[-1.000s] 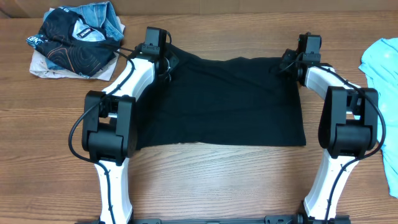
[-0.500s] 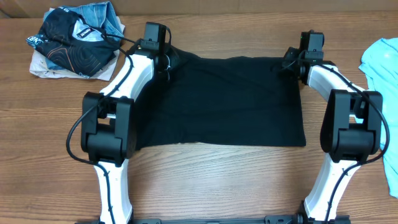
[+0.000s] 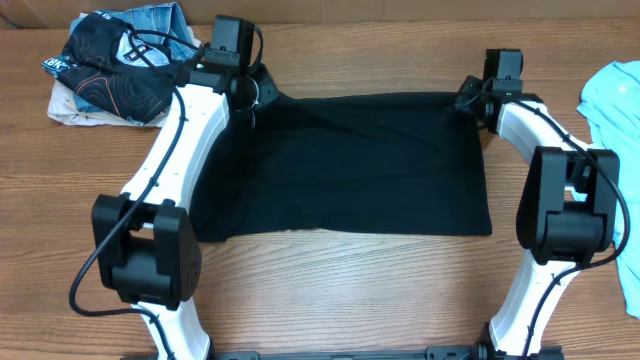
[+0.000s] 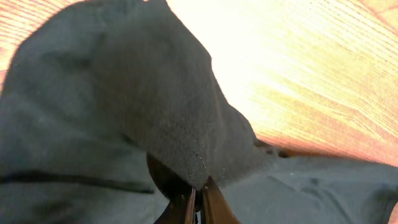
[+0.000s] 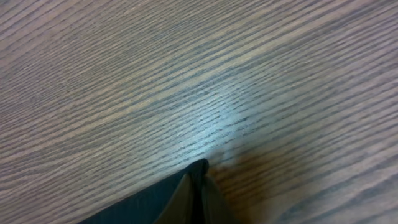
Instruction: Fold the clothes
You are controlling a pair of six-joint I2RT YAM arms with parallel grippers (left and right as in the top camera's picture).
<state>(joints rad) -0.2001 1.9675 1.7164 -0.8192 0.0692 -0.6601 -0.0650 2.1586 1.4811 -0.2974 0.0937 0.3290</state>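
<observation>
- Two far corners of a large plain black fabric shirt (image 3: 350, 165) are held as it lies spread across the middle of a brown wooden table (image 3: 350, 290)
- Left gripper (image 3: 254, 92) clamped on the far left corner, cloth drawn up in a peak
- Right gripper (image 3: 468, 100) pinched tight on the far right corner, low over the wood
- Light blue T-shirt (image 3: 612, 95) at the right edge; crumpled dark printed garments (image 3: 115, 65) far left

Both arms reach from the near edge of the desk (image 3: 330, 290) toward its far side. The left arm (image 3: 170, 150) stretches long and slants rightward, while the right arm (image 3: 525, 125) folds tightly at its elbow. The left hand (image 3: 252, 95) pinches one far corner of the black shirt (image 3: 350, 160), and the right hand (image 3: 470, 100) is clamped on the other.
</observation>
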